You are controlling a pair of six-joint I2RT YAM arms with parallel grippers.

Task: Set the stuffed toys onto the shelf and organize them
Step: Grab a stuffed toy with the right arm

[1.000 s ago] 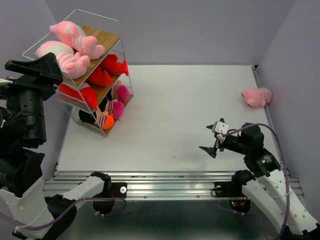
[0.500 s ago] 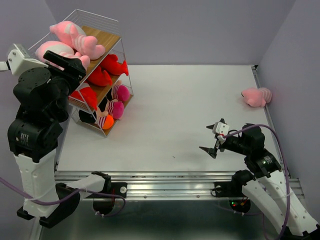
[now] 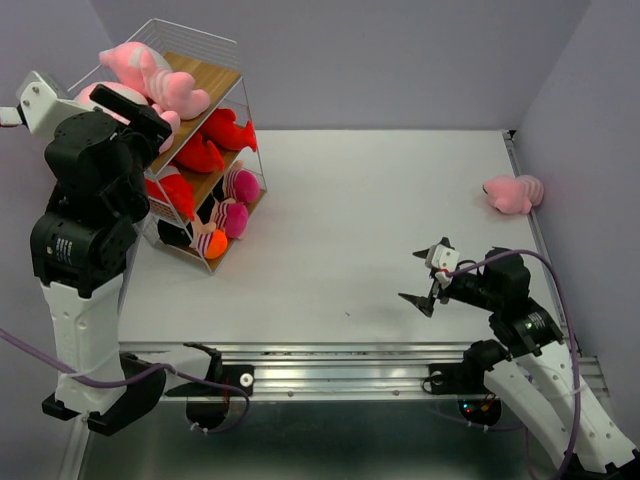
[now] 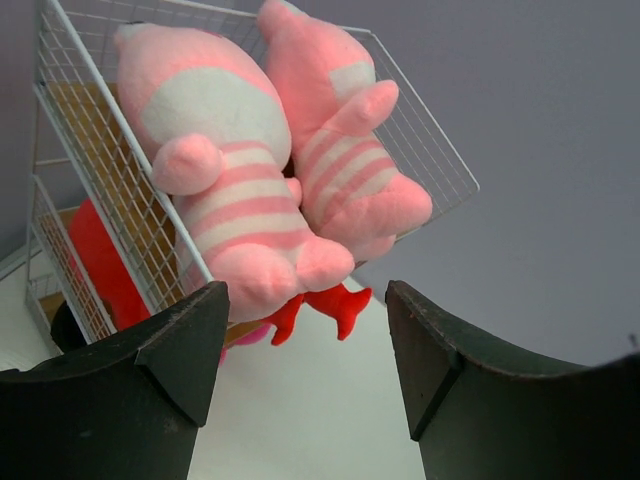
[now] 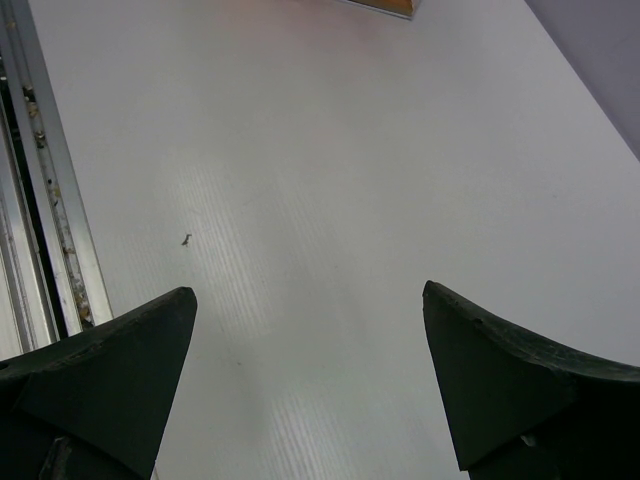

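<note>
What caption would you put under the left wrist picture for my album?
Open left gripper faces two pink striped toys lying side by side on the wire shelf.

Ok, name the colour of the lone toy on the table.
The lone toy is pink; top external view.

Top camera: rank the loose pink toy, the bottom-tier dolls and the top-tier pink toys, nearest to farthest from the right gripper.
From the right gripper:
1. The loose pink toy, by the right wall.
2. The bottom-tier dolls, low on the shelf, far left.
3. The top-tier pink toys, at the shelf's top, farthest left.
</note>
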